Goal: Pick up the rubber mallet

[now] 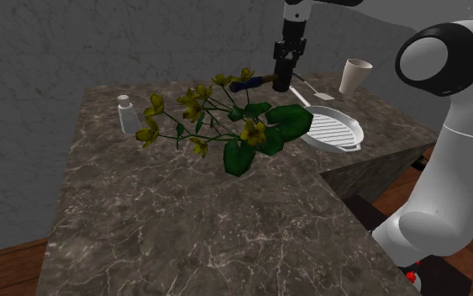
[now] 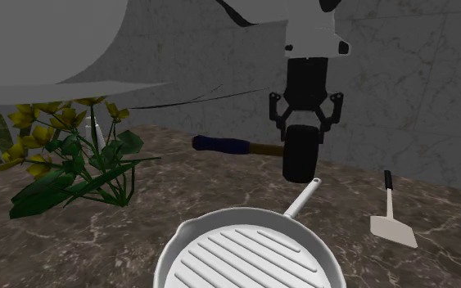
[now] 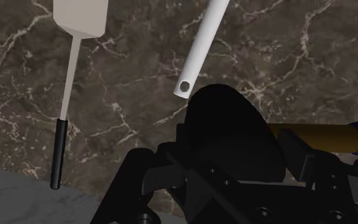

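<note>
The hand (image 2: 301, 168) is down at the black head of the mallet (image 2: 224, 144), near the bench's (image 2: 212, 190) far edge, beyond the white grill pan (image 2: 174, 244). Whether the hand grips the mallet cannot be told.

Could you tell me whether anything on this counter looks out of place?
Yes: the yellow-flowered plant appears to lie on its side, with no pot, sprawled across the marble counter beside the white grill pan.
</note>
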